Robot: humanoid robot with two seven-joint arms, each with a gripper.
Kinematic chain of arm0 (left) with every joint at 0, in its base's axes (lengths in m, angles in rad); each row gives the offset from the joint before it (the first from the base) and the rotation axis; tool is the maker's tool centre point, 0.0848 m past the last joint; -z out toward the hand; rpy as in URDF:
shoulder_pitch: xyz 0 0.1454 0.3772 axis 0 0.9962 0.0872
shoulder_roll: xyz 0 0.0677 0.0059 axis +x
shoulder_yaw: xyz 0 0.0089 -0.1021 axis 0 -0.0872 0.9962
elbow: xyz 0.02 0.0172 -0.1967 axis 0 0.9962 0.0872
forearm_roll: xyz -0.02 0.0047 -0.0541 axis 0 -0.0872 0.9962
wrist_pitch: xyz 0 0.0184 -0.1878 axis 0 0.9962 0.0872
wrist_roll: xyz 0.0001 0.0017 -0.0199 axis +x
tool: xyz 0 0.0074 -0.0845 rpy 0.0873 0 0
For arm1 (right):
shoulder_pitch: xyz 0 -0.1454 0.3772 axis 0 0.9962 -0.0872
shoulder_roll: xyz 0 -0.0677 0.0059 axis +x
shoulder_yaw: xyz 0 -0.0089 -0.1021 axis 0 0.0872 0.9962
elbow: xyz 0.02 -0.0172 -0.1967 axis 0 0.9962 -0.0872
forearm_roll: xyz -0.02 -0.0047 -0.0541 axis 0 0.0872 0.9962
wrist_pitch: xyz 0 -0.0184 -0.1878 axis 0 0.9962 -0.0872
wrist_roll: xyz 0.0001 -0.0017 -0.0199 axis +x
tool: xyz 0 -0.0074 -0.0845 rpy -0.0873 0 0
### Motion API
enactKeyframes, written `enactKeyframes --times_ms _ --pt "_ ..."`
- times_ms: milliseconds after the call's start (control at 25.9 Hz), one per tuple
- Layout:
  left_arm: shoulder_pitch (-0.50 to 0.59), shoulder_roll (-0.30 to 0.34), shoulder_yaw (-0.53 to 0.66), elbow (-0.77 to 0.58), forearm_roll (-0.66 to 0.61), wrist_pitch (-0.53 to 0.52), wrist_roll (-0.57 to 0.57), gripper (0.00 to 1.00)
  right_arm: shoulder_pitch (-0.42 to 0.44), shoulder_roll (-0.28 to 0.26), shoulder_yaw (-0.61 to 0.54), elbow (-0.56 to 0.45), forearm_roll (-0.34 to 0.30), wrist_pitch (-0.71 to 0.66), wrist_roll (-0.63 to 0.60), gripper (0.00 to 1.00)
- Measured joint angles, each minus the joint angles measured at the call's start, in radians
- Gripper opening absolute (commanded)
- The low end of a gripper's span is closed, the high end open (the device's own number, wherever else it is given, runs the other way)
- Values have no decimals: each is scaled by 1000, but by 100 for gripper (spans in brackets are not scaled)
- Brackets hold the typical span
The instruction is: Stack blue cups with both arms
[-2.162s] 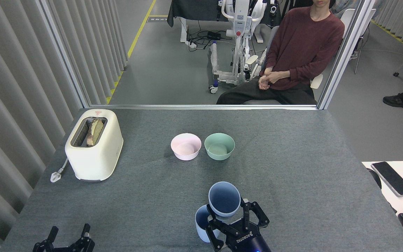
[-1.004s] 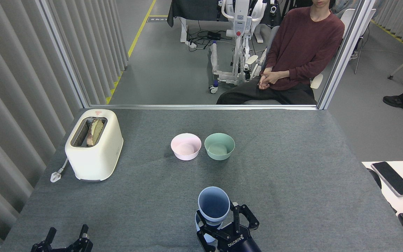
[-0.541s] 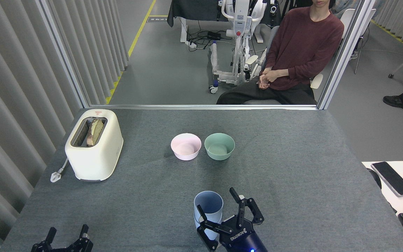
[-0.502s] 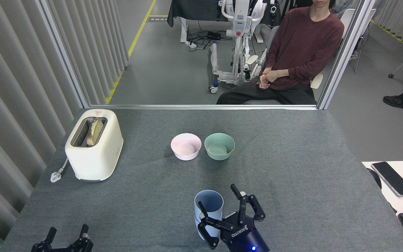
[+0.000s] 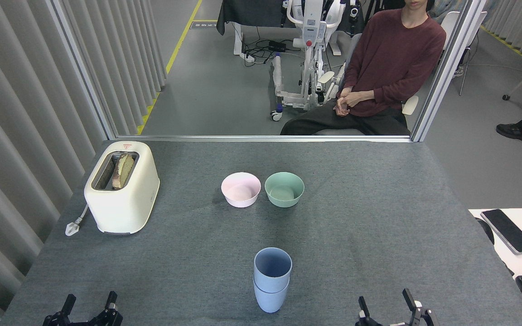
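Blue cups [image 5: 272, 278] stand nested at your twelve o'clock, between left gripper [image 5: 89, 308] and right gripper [image 5: 389, 309], both spread wide, empty.

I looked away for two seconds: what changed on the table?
The right gripper lowered its pale blue plastic cup into the other, let go and withdrew to the lower right. The nested blue cups stand alone. Left gripper, bowls and toaster stayed put.

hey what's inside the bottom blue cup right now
The other blue cup is nested upright in the bottom blue cup, its rim and upper wall sticking out. The top cup looks empty. The bottom cup's interior is covered, so anything beneath cannot be seen.
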Motion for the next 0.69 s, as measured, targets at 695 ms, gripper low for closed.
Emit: enactKeyframes --times_ms 695 --pt "222 -33 0 -238 -25 -7 87 100 156 -32 -76 -46 -192 9 -117 100"
